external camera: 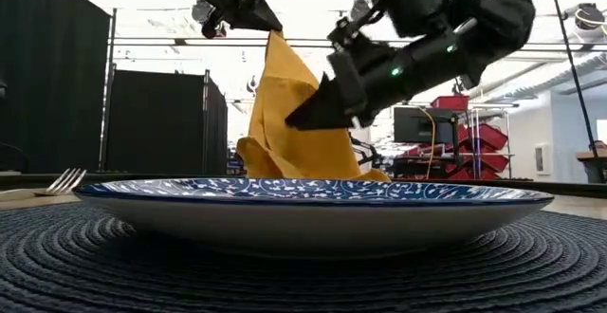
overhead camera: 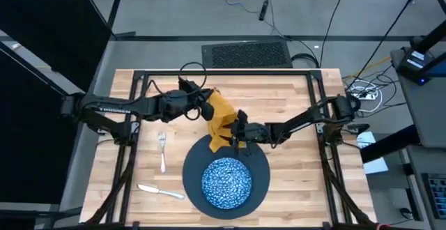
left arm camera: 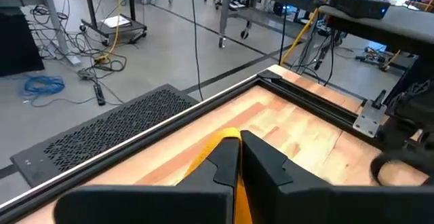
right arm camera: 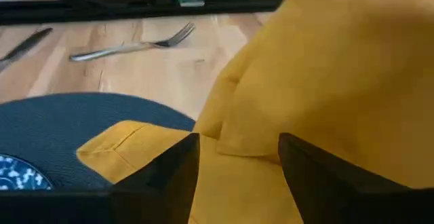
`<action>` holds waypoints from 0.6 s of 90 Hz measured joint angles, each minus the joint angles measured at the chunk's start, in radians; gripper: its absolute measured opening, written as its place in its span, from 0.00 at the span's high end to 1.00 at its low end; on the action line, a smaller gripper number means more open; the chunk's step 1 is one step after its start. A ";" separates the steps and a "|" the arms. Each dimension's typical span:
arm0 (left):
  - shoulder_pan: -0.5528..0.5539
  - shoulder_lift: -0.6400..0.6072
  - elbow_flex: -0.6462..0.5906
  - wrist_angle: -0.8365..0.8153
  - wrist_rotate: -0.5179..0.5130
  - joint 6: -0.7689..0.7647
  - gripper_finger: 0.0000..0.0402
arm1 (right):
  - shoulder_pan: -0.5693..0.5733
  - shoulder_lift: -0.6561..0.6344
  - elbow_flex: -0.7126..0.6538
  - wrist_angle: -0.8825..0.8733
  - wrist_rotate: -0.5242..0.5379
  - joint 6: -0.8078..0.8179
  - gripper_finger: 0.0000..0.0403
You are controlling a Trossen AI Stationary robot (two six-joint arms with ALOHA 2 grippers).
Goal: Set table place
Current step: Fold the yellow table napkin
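Table: pale wooden planks (overhead camera: 293, 104), black metal frame.
Napkin: mustard-yellow cloth (overhead camera: 220, 118), draped, creased.
Left gripper (overhead camera: 203, 99): pinching the napkin's top.
Right gripper (overhead camera: 235, 134): fingers parted around the cloth, seemingly.

The table (overhead camera: 293, 104) is made of pale, matt wooden planks framed in black metal. The napkin (overhead camera: 221, 118) is soft mustard cloth. The fork (right arm camera: 129, 44) is shiny metal. The plate (external camera: 313, 209) looks glazed and glossy, on a ribbed, matt dark round mat (external camera: 95, 266).

Both arms reach inward over the surface's middle. The left pincer (overhead camera: 206, 99) is raised, fingers pinched together. The right pincer (overhead camera: 235, 134) hangs lower, fingers spread.
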State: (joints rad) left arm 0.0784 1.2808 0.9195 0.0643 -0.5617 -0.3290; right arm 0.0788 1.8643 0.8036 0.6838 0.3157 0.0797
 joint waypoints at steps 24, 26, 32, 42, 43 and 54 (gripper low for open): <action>0.000 0.006 0.000 -0.005 0.000 -0.005 1.00 | -0.001 0.094 0.110 -0.014 -0.004 -0.042 0.52; 0.000 0.006 0.000 -0.005 0.000 -0.005 1.00 | -0.001 0.097 0.117 -0.018 -0.004 -0.043 0.52; 0.000 0.006 0.000 -0.005 0.000 -0.004 1.00 | -0.001 0.104 0.133 -0.036 -0.002 -0.052 0.52; -0.002 0.006 0.000 -0.005 0.001 -0.004 1.00 | -0.003 0.115 0.139 -0.066 0.032 -0.073 0.52; -0.002 0.006 0.000 -0.005 0.001 -0.004 1.00 | -0.004 0.115 0.139 -0.066 0.035 -0.073 0.52; -0.002 0.006 0.000 -0.004 0.004 -0.004 1.00 | -0.021 0.114 0.140 -0.083 0.048 -0.073 0.52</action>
State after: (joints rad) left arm 0.0761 1.2873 0.9195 0.0601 -0.5579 -0.3330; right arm 0.0577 1.9781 0.9440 0.6004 0.3634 0.0063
